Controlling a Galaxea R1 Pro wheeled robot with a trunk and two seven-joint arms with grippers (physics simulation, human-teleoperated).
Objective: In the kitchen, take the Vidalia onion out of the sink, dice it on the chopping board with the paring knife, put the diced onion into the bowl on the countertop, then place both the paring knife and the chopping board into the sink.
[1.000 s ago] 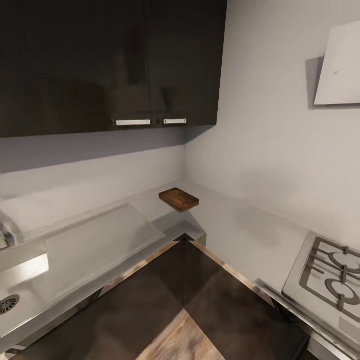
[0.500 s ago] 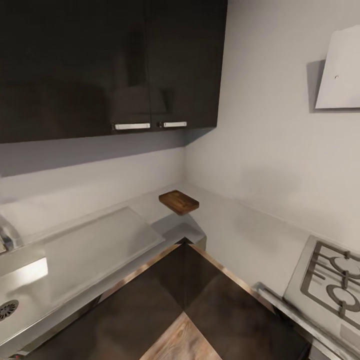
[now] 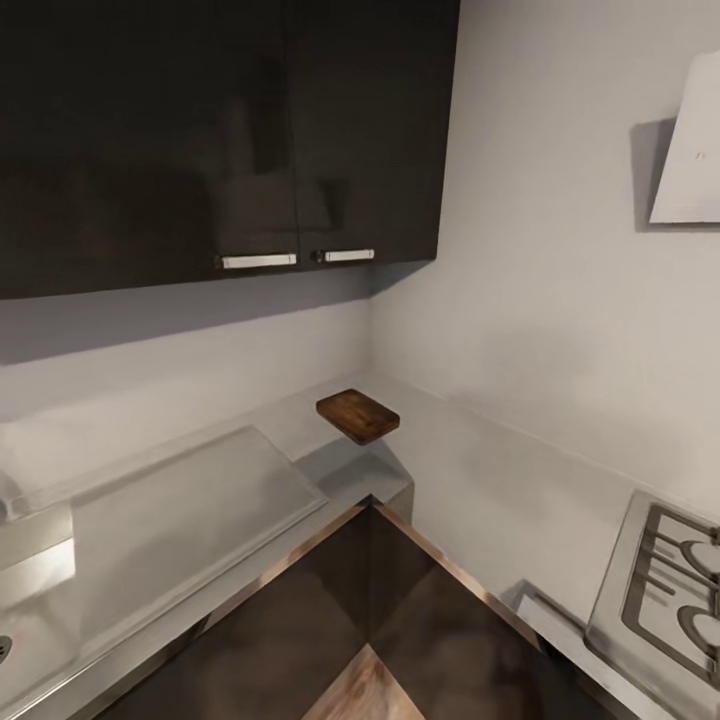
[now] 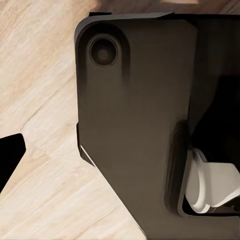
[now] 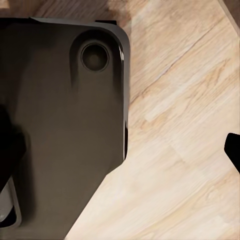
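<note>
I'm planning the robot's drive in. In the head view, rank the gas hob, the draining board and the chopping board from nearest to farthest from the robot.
1. Gas hob, low on the right, and the draining board, low on the left: too close to call.
2. Chopping board, clearly farthest, at the back corner of the countertop.

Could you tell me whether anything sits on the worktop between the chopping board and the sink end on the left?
Nothing visible does. The chopping board lies in the countertop corner, and the stretch leading left holds just the flat grey drainer panel. The sink itself is mostly cut off at the picture's left edge.
</note>
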